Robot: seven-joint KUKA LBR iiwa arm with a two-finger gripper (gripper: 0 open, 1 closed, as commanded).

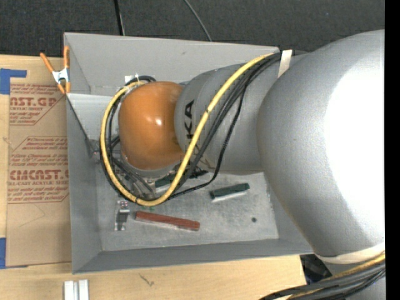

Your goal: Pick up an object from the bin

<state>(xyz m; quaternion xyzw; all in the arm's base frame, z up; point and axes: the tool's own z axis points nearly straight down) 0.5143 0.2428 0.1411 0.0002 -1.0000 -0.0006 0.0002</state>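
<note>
A flat brown bar (166, 222) lies on the floor of the bin (84, 230), close to the front wall and almost parallel to it. It is judged the thing best placed for picking; the grip should be taken across its narrow width and near its middle, so that it is not tipped on lifting. As the bar lies flat, descent should be carried right down to the floor before closure.

A small metal piece (122, 217) lies just beside the brown bar's left end; whether the two touch cannot be told. It should be kept out of the grip.

A short green bar (229, 192) lies behind the brown bar's right end, apart from it, and need not be disturbed.

The gripper (136, 185) is located just behind the brown bar's left half, under the orange cover (149, 125). How far it is open cannot be told, and nothing is seen to be held; a short shift toward the brown bar's middle is judged necessary.

A yellow cable (150, 200) loops low between the gripper and the brown bar; it should be watched, lest the bar be dragged.
</note>
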